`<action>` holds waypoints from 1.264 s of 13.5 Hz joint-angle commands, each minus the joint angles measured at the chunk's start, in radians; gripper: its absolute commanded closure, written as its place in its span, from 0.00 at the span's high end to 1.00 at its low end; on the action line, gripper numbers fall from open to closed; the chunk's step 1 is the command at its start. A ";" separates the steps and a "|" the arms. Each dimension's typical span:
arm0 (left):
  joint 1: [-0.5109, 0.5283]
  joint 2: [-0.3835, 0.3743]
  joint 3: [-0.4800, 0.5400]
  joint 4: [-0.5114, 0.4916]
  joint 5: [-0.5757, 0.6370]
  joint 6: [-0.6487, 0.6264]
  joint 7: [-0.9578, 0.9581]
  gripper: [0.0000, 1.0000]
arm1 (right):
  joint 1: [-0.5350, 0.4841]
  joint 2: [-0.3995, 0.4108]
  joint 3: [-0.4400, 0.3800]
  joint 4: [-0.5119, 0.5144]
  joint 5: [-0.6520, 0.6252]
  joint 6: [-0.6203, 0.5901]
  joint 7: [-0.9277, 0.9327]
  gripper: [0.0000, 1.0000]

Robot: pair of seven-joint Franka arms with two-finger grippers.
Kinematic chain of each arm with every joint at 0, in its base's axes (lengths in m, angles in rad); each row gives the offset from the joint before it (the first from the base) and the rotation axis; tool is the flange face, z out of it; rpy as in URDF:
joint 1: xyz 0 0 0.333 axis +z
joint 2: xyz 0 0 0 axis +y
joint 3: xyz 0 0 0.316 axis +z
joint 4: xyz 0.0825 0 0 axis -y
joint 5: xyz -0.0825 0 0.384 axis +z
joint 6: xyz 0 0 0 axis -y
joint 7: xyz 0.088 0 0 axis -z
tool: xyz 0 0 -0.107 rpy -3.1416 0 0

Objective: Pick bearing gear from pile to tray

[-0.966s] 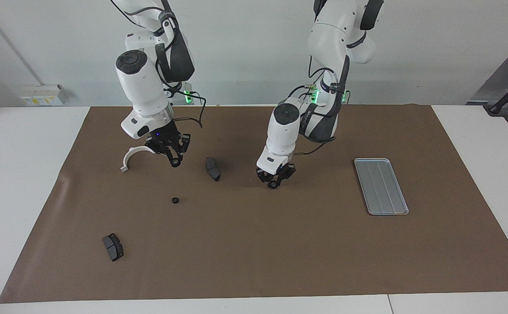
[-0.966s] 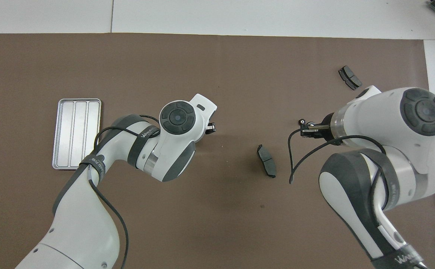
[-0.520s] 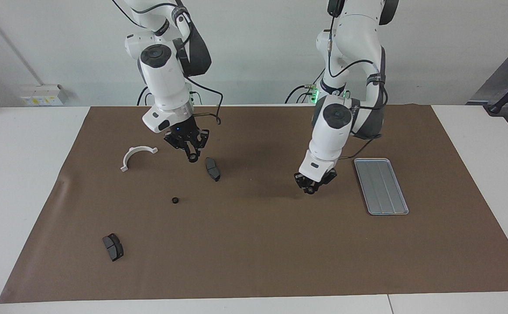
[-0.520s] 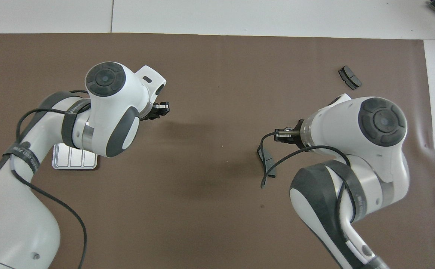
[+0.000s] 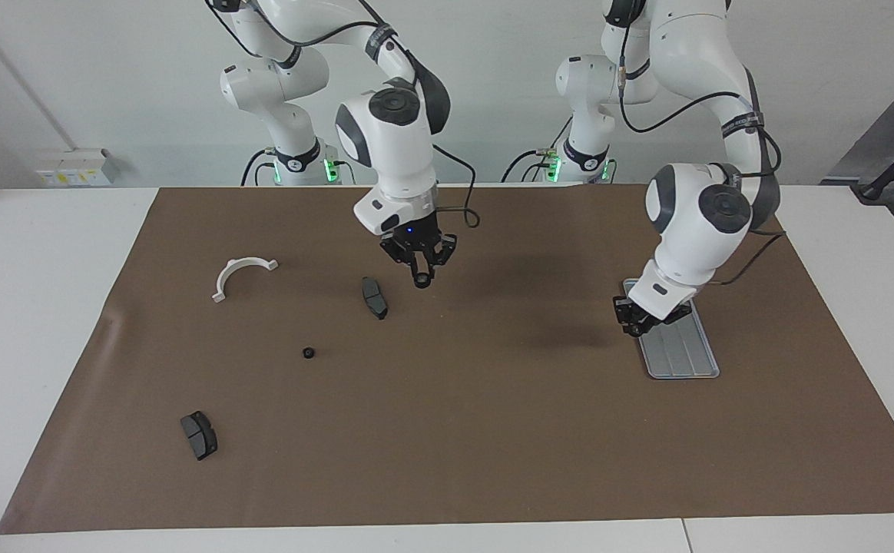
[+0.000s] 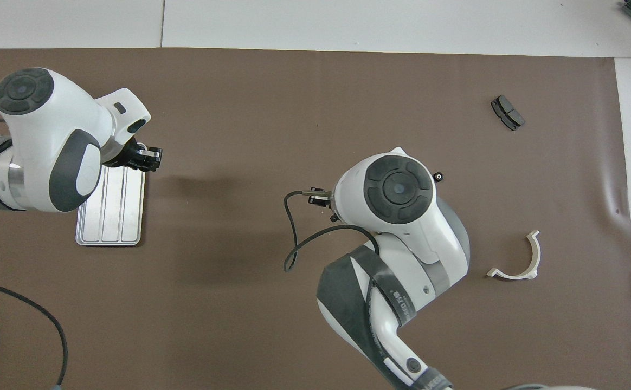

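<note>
Facing view: the left gripper (image 5: 636,326) hangs over the tray's (image 5: 681,350) edge; whether it pinches a part I cannot tell. This looks like the drop-off step, so next comes release above the tray. The right gripper (image 5: 421,274) hovers with fingers seemingly closed on something beside a brake pad (image 5: 374,297); one black ring (image 5: 308,353) lies farther out. Facing view: a brown mat (image 6: 315,303) covers the white desk (image 6: 348,21), a pale wall rising by the arms' bases.
</note>
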 commanded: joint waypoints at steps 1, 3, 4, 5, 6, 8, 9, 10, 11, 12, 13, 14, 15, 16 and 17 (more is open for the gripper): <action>0.079 -0.044 -0.011 -0.065 -0.035 0.010 0.146 0.11 | 0.032 0.100 0.002 0.110 -0.035 0.014 0.068 0.00; 0.120 -0.067 -0.008 -0.133 -0.036 0.077 0.224 0.11 | 0.066 0.139 0.002 0.113 -0.047 0.045 0.087 0.00; 0.145 -0.079 -0.011 -0.193 -0.036 0.144 0.252 0.11 | 0.092 0.175 0.000 0.124 -0.075 0.051 0.107 0.00; 0.147 -0.091 -0.011 -0.244 -0.036 0.198 0.255 0.11 | 0.107 0.226 0.002 0.159 -0.109 0.056 0.145 0.00; 0.147 -0.097 -0.011 -0.275 -0.036 0.226 0.255 0.11 | 0.116 0.272 0.002 0.197 -0.151 0.059 0.174 0.00; 0.145 -0.099 -0.011 -0.301 -0.036 0.251 0.255 0.11 | 0.106 0.295 0.002 0.210 -0.179 0.089 0.179 0.00; 0.142 -0.099 -0.011 -0.303 -0.036 0.255 0.255 0.11 | 0.112 0.307 0.002 0.208 -0.178 0.119 0.179 0.00; 0.139 -0.096 -0.011 -0.304 -0.036 0.261 0.255 0.11 | 0.113 0.330 0.002 0.210 -0.178 0.140 0.182 0.00; 0.136 -0.090 -0.011 -0.313 -0.037 0.289 0.251 0.11 | 0.116 0.344 0.002 0.210 -0.178 0.157 0.182 0.00; 0.131 -0.079 -0.011 -0.321 -0.037 0.325 0.248 0.11 | 0.117 0.344 0.002 0.210 -0.178 0.160 0.181 0.00; 0.131 -0.062 -0.011 -0.322 -0.043 0.356 0.246 0.11 | 0.115 0.346 0.002 0.210 -0.179 0.175 0.181 0.00; 0.131 -0.052 -0.011 -0.322 -0.055 0.378 0.246 0.11 | 0.115 0.349 0.002 0.205 -0.181 0.192 0.181 0.03; 0.131 -0.044 -0.011 -0.321 -0.069 0.395 0.246 0.11 | 0.115 0.357 0.000 0.204 -0.186 0.200 0.181 0.07; 0.130 -0.042 -0.011 -0.319 -0.078 0.405 0.245 0.11 | 0.115 0.357 0.000 0.201 -0.189 0.197 0.181 0.16; 0.130 -0.039 -0.011 -0.316 -0.083 0.409 0.244 0.11 | 0.115 0.355 0.000 0.191 -0.189 0.203 0.181 0.26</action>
